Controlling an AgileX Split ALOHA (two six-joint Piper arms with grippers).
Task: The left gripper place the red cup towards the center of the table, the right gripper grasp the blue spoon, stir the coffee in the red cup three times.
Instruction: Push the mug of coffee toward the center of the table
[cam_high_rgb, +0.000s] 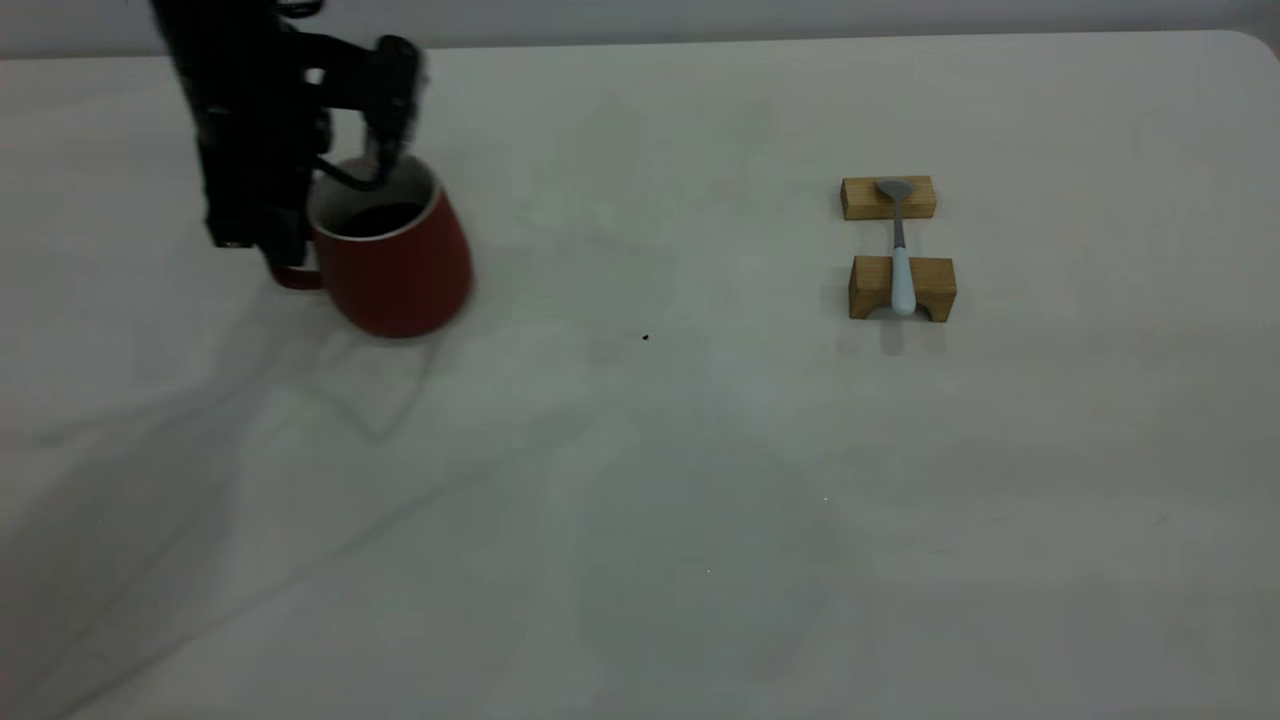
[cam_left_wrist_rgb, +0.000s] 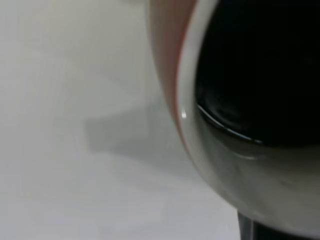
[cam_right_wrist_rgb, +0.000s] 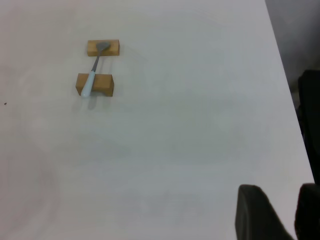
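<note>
The left gripper (cam_high_rgb: 345, 170) is clamped on the handle of the red cup (cam_high_rgb: 400, 270) at about ten o'clock on the tabletop (cam_high_rgb: 640, 480), tilting it. Coffee (cam_left_wrist_rgb: 260, 75) sits inside. The blue spoon (cam_high_rgb: 901, 260) bridges two wooden blocks (cam_high_rgb: 902, 288) at two o'clock. The right gripper (cam_right_wrist_rgb: 280, 212) hovers well apart, fingers slightly parted and empty.

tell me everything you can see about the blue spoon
The spoon is small and slim, with a pale blue handle and a grey metal neck and bowl. It lies flat, bridging two wooden blocks at the right of the table: the bowl rests on the far block, the handle on the near one, its end just overhanging. No gripper touches it.
</note>
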